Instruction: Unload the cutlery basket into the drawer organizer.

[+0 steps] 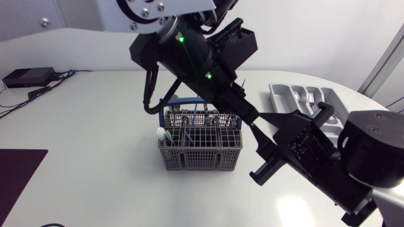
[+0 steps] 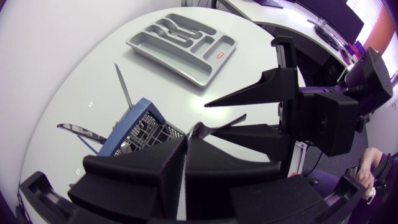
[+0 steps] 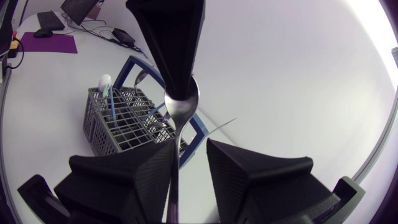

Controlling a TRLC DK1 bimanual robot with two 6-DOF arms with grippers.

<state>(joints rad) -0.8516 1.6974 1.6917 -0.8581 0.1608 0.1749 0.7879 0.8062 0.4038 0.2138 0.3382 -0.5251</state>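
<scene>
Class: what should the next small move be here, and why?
Likely shut the right gripper on the handle of the spoon. The left gripper grips it by the bowl, and the handle sits between the right gripper's open fingers, ready for handover.

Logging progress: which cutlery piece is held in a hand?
The spoon, pinched by the left hand; the rest stand in the basket or lie in the organizer.

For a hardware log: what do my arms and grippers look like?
The left arm is black with a silver-white upper link, two green lights and a looping black cable; the right arm is black. The left gripper and right gripper have broad matte black wedge fingers.
</scene>
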